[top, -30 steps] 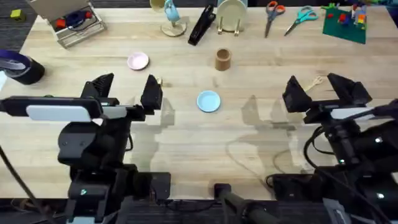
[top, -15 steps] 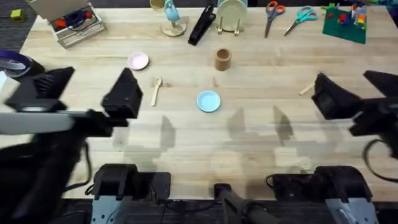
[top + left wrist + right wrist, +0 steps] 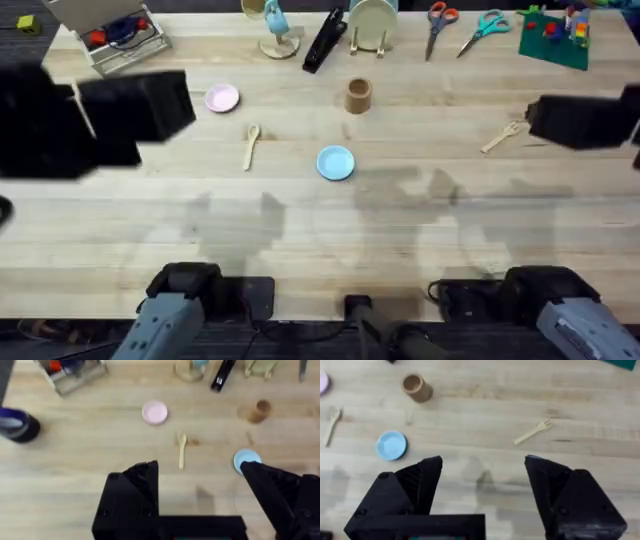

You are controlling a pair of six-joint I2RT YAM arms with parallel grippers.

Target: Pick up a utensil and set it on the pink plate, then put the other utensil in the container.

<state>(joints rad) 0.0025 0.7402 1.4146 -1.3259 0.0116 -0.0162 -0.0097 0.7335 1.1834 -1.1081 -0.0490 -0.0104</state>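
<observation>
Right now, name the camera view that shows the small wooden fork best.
The right wrist view: the small wooden fork lies unobstructed on bare wood, prongs distinct. Overhead shows it smaller, beside the blurred right arm. The left wrist view looks at the spoon side instead.

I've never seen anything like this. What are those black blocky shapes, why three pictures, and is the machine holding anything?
It is a robot with two arms at a wooden table. One picture looks down from above; the other two come from cameras on each wrist, so the black shapes at their bottom edges are the fingers of the left gripper and right gripper. Both are open and hold nothing. On the table lie a wooden spoon, a wooden fork, a pink plate, a light blue plate and a brown cup. Scissors and other items sit along the far edge.
</observation>
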